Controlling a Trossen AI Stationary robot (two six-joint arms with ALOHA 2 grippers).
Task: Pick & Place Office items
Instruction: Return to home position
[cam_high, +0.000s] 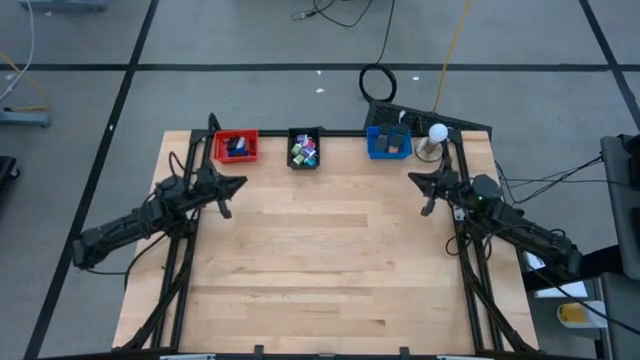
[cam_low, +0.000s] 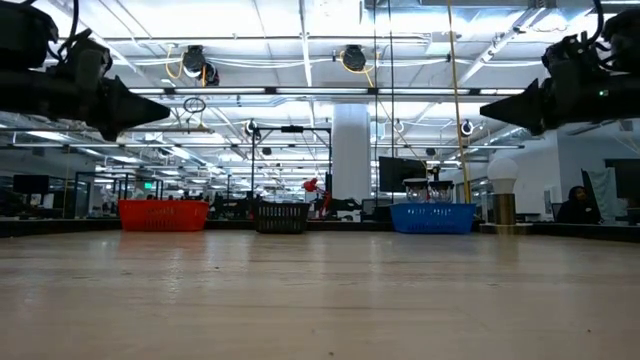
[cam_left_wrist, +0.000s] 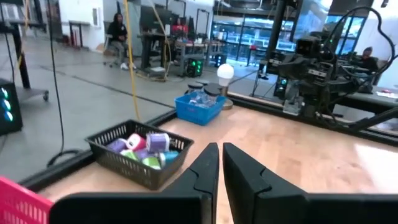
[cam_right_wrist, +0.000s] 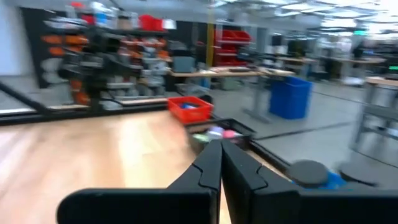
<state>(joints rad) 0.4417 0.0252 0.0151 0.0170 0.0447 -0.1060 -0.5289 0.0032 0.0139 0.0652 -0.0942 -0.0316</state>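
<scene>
The office items are small purple, green, pink and white pieces (cam_left_wrist: 148, 147) lying in the black tray (cam_high: 304, 148). Blue and dark pieces (cam_high: 237, 146) lie in the red tray (cam_high: 236, 135), and others lie in the blue tray (cam_high: 388, 142). All three trays stand along the table's far edge. My left gripper (cam_high: 232, 187) hovers shut above the table's left side, near the red tray. My right gripper (cam_high: 424, 186) hovers shut above the right side, just in front of the blue tray. In the low view both grippers (cam_low: 160, 108) (cam_low: 490, 108) hang well above the tabletop.
A white ball-shaped lamp (cam_high: 437, 133) stands at the far right corner beside the blue tray. Black frame rails run along the table's left and right sides. The wooden tabletop (cam_high: 330, 250) between the arms is bare. People sit in the room beyond the table (cam_left_wrist: 117, 31).
</scene>
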